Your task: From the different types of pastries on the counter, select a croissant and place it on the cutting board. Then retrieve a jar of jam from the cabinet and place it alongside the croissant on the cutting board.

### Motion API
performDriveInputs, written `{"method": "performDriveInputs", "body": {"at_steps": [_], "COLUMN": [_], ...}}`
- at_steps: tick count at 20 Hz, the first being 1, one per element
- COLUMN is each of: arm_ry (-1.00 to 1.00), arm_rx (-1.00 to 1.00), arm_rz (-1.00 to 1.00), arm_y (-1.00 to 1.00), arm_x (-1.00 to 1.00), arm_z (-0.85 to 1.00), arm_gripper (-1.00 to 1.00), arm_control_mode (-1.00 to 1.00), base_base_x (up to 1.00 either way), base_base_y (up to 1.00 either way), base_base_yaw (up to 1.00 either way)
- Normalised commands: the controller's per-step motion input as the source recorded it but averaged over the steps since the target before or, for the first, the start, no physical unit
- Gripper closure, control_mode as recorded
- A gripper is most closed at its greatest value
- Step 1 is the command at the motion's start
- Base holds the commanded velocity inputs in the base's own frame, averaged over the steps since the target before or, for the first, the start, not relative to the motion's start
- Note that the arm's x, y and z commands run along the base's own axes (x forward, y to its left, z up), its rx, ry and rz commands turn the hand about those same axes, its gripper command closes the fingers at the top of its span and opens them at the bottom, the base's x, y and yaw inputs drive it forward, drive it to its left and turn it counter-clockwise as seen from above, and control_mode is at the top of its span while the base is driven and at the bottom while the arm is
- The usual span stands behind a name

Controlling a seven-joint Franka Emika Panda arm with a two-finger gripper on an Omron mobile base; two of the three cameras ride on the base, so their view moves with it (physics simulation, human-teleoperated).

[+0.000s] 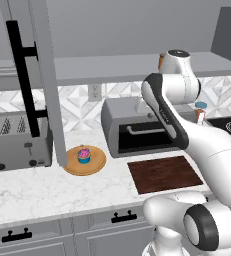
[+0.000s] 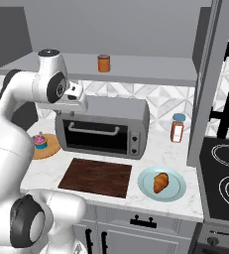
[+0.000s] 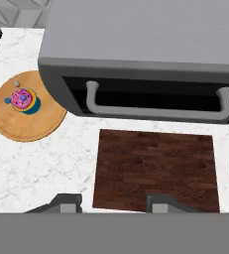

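Observation:
The croissant (image 2: 160,182) lies on a light blue plate (image 2: 175,194) at the counter's front right. Left of that plate, in front of the toaster oven, is the dark wooden cutting board (image 2: 97,176) (image 1: 163,173) (image 3: 155,166), with nothing on it. An orange-brown jam jar (image 2: 103,63) stands on the open cabinet's shelf, and its edge peeks out behind the arm (image 1: 160,61). My gripper (image 3: 113,203) (image 2: 79,105) hovers high above the toaster oven's front and looks down on the board. Its fingertips (image 3: 66,202) stand wide apart, open and holding nothing.
A grey toaster oven (image 2: 103,126) (image 1: 132,125) sits behind the board. A cupcake (image 1: 84,154) (image 3: 23,99) rests on a round wooden plate (image 1: 97,165). A toaster (image 1: 17,142) stands far left, a bottle (image 2: 177,128) near the stove (image 2: 225,183). Open cabinet doors (image 1: 47,85) (image 2: 210,84) hang down on both sides.

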Motion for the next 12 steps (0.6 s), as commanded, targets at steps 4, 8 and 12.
{"method": "performDriveInputs", "body": {"at_steps": [4,8,12], "arm_ry": [-0.02,0.00,0.12], "arm_rx": [0.00,0.00,-0.08], "arm_rz": [0.06,0.07,-0.04], "arm_y": [-0.14,-0.70,-0.86], "arm_x": [0.16,-0.04,-0.26], "arm_z": [-0.03,0.00,0.00], "arm_gripper": [-1.00,-1.00,-1.00], "arm_control_mode": [-1.00,-1.00,-1.00], "base_base_x": [0.00,0.00,0.00], "base_base_y": [0.00,0.00,0.00], "base_base_yaw": [0.00,0.00,0.00]}}
